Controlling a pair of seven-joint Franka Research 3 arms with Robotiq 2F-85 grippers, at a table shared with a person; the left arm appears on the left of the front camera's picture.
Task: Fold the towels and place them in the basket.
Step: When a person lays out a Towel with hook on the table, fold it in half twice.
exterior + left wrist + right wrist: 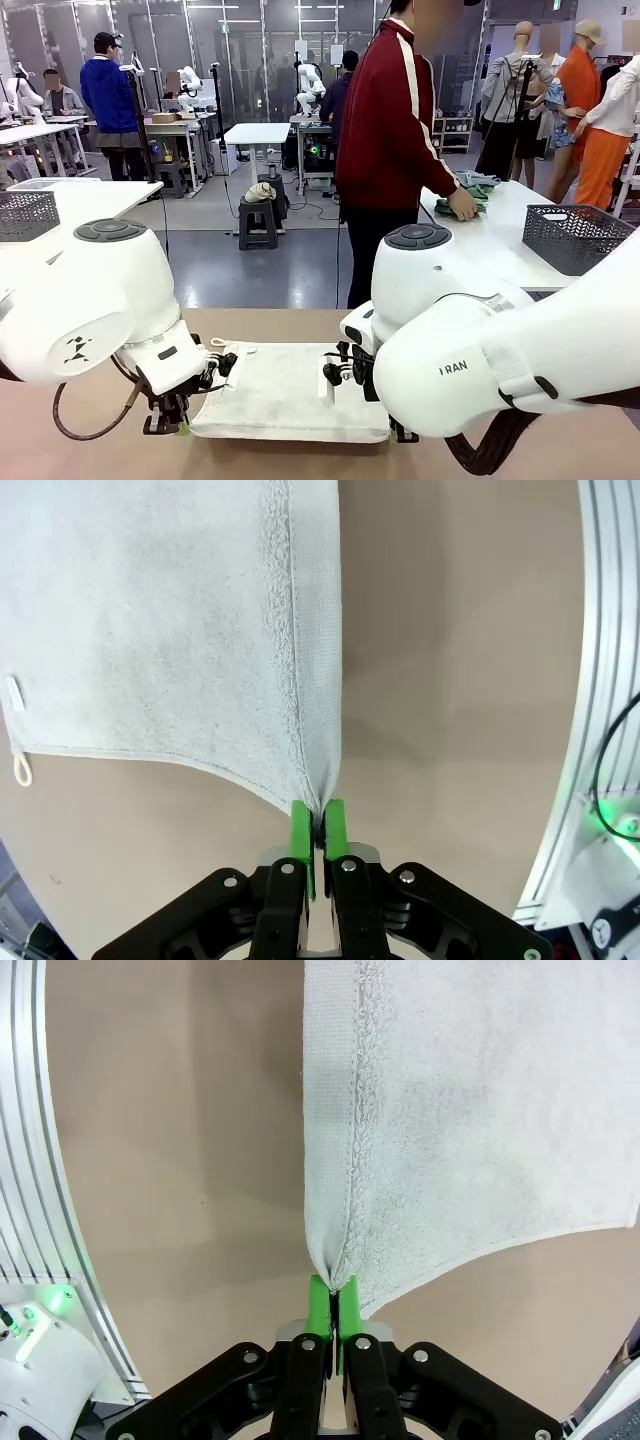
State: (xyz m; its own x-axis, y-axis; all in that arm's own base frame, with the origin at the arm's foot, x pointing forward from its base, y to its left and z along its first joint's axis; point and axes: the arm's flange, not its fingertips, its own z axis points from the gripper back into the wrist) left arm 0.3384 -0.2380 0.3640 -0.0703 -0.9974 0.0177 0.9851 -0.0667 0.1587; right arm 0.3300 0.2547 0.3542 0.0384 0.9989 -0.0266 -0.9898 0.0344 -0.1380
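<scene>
A cream-white towel [290, 395] is held up off the brown table along its near edge between my two arms. My left gripper [172, 425] is low at the towel's near left corner. In the left wrist view the left gripper [318, 815] is shut on the hemmed corner of the towel [150, 630], which spreads away from the green pads. My right gripper [335, 1290] is likewise shut on the opposite near corner of the towel [500, 1110]. In the front view the right arm hides most of that grip. The dark grey mesh basket [580, 235] stands on the white table at the far right.
A person in a dark red jacket stands at the far side with a hand on a blue-green cloth [468, 190] on the white table. A paler grey mesh basket [25, 213] sits on the table at far left. Aluminium frame rails [600, 680] border the table edge.
</scene>
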